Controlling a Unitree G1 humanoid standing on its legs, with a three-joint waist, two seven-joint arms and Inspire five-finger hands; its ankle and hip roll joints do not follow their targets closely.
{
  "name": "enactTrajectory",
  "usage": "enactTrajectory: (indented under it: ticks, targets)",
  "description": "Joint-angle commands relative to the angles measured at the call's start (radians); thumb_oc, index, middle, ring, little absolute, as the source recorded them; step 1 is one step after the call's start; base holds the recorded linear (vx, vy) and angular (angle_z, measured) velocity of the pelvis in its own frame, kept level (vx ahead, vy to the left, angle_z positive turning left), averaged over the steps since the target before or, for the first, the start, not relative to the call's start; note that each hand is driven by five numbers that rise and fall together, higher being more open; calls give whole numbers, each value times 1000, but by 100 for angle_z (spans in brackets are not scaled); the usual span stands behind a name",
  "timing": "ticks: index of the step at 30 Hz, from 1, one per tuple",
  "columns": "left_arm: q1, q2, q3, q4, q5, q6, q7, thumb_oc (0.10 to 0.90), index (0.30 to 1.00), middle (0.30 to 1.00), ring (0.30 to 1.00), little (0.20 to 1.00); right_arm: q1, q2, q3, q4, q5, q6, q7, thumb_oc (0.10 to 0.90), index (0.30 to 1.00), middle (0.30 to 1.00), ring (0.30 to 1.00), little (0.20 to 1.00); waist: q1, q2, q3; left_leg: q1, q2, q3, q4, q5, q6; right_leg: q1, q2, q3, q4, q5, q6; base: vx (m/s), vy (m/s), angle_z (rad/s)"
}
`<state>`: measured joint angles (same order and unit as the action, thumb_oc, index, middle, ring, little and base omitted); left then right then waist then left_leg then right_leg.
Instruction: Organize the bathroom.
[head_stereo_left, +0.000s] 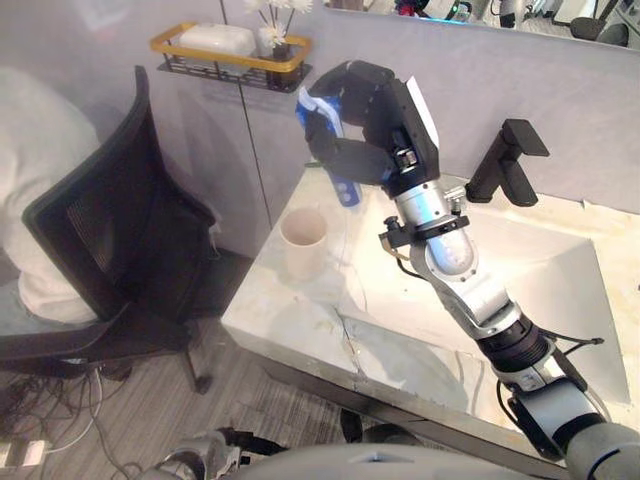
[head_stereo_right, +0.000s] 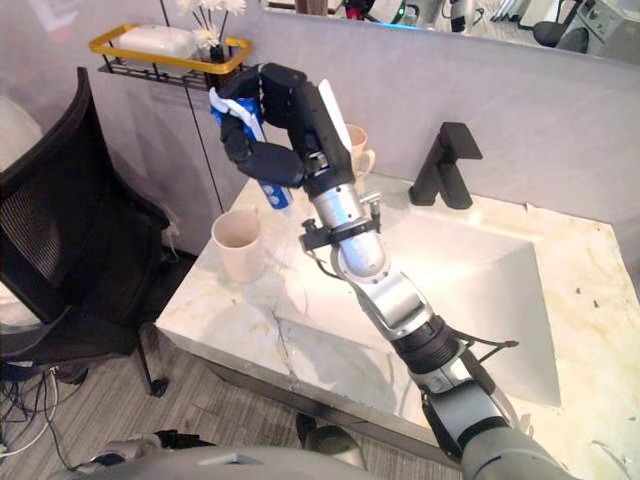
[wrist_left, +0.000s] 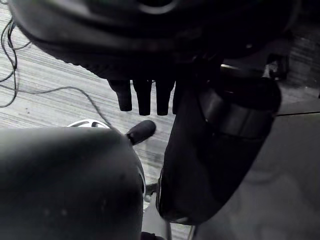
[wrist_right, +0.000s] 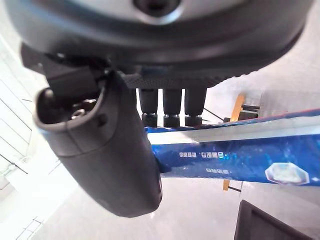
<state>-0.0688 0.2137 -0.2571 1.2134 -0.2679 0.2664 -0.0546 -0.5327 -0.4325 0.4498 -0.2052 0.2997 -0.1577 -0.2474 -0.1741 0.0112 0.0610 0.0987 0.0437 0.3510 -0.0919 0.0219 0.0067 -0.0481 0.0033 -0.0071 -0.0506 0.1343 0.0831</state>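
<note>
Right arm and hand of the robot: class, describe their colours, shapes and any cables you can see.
The right hand is dark and blocky, with a white cover along one side and a row of dark fingers. Its arm is silver-grey with rounded segments, black ring joints and thin black cables near the wrist and elbow.

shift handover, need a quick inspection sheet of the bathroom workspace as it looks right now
surface: pale marble counter with a sunken white basin; black faucet at the back.
job's things: blue toothpaste tube held in the air above the counter; cream cup upright on the counter's left part; a second cup by the wall behind the arm.
clutter: nothing seen on the counter.
hands: right hand curled round the tube; left hand low over the floor, fingers straight, holding nothing.
cables: loose cords on the floor.
surroundings: black mesh chair; yellow-rimmed wall shelf with a white item and flowers.
</note>
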Motion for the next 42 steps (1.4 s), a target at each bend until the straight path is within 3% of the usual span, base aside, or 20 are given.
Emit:
enactTrajectory:
  ticks: [1, 5, 14, 28, 42]
  targets:
    - [-36, 47, -33, 78, -4, 12, 3, 800, 900, 900, 900, 900, -202, 62, -72, -105, 9, -117, -35, 400, 300, 300, 300, 300, 11, -19, -36, 39, -23, 7, 5, -93, 29, -51, -69, -11, 109, -75, 115, 0, 0, 0]
    - [-35, 48, -35, 77, -2, 14, 0, 800, 900, 900, 900, 900, -215, 79, -59, -97, 21, -111, -48, 400, 300, 300, 300, 300, 19, -18, -37, 37, -23, 5, 5, -92, 31, -49, -69, -13, 114, -82, 113, 0, 0, 0]
    - [-23, 42, -39, 67, -50, 10, 13, 800, 900, 900, 900, 900, -199, 138, -34, -63, 23, -193, -49, 400, 300, 300, 300, 300, 39, -13, -38, 38, -27, -4, 5, -96, 33, -39, -79, -28, 115, -88, 113, 22, 7, 5]
    - [31, 56, -22, 62, -61, 7, 19, 800, 900, 900, 900, 900, -212, 193, 4, 40, 14, -205, -89, 400, 300, 300, 300, 300, 83, -9, -37, 34, -40, -32, 6, -91, 35, -30, -93, -51, 124, -92, 112, 69, 3, 10]
    - [43, 68, -23, 47, -25, 17, 10, 800, 900, 900, 900, 900, -190, 184, -9, 61, -13, -202, -92, 400, 300, 300, 300, 300, 79, -2, -24, 32, -40, -31, 15, -91, 35, -47, -103, -48, 144, -81, 114, 31, -11, 2]
